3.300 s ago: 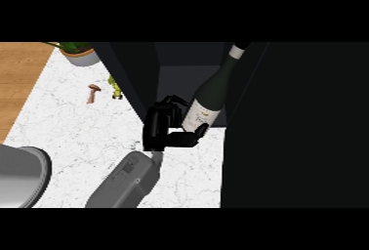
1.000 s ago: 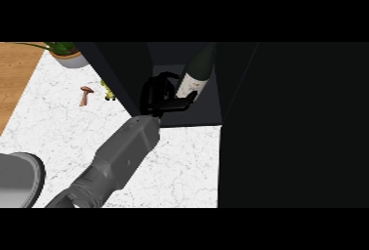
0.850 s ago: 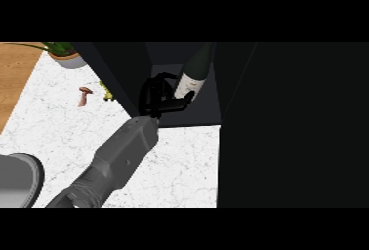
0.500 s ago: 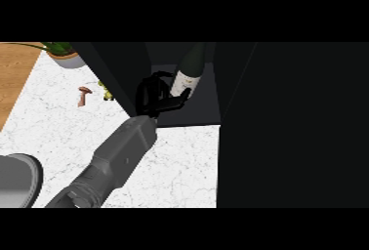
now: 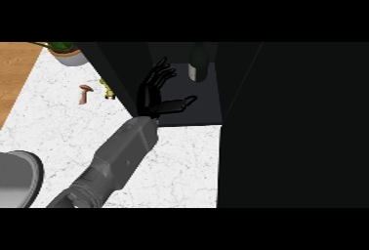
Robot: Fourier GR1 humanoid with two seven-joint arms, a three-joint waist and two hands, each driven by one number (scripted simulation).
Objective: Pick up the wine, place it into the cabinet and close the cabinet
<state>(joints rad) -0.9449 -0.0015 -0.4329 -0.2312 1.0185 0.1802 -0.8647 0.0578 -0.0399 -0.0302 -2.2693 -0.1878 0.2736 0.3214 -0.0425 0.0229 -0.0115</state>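
Note:
The wine bottle (image 5: 197,60) is dark with a pale label and stands upright deep inside the dark cabinet (image 5: 194,111). My left hand (image 5: 153,93) is just left of the bottle and a little nearer to me, apart from it. Its fingers are straight and point up, and the thumb sticks out to the right with nothing in it. The grey forearm runs down to the lower left. The cabinet's door (image 5: 288,127) stands open as a big dark panel filling the right side. My right hand does not show.
On the white marble counter (image 5: 180,166), left of the cabinet, lie a small brown thing (image 5: 85,93) and a yellow-green thing (image 5: 108,90). A potted plant (image 5: 69,52) stands at the back left. A grey round object (image 5: 14,178) sits at the lower left, beside wooden flooring (image 5: 18,73).
My left hand carried the bottle up into the cabinet and has let go of it. The fingers have straightened, and the bottle now stands alone deeper inside.

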